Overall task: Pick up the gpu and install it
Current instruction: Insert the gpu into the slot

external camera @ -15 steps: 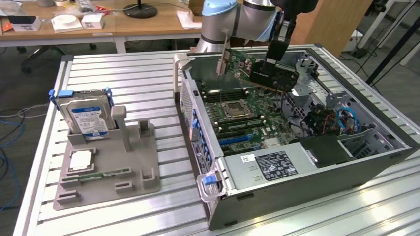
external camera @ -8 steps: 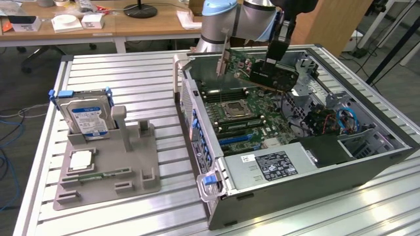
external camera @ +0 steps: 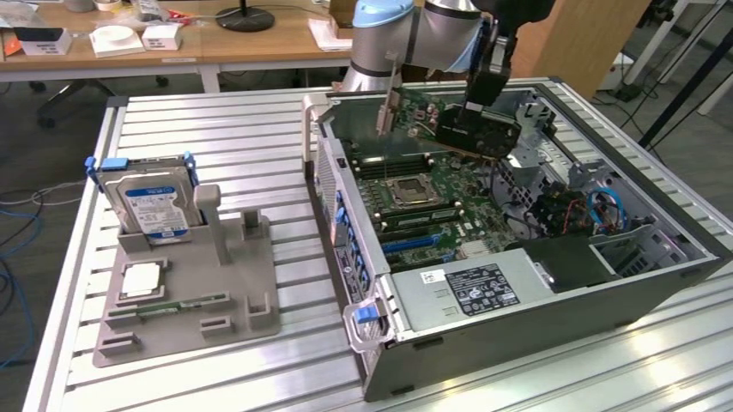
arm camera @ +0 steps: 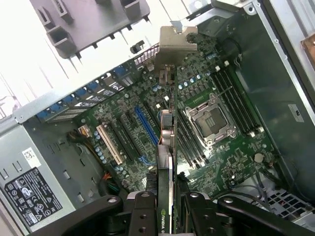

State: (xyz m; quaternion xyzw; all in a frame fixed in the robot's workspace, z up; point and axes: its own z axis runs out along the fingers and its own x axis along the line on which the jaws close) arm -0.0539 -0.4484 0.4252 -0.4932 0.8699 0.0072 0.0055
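My gripper (external camera: pixel 468 129) is shut on the gpu (external camera: pixel 418 112), a thin dark card with a green board and a silver bracket (external camera: pixel 390 107) at its far end. It hangs above the open computer case (external camera: pixel 343 215), over the back of the motherboard (external camera: pixel 424 210). In the wrist view the gpu (arm camera: pixel 167 128) runs edge-on from between my gripper (arm camera: pixel 165 211) to its bracket (arm camera: pixel 174 42). It is above the board, between the blue slot (arm camera: pixel 146 125) and the processor socket (arm camera: pixel 211 120).
A grey fixture (external camera: pixel 189 283) on the slatted table holds a silver hard drive with a blue label (external camera: pixel 154 206), a processor chip (external camera: pixel 140 279) and a green memory stick (external camera: pixel 172 306). Inside the case are the power supply (external camera: pixel 469 287) and cables (external camera: pixel 596 210).
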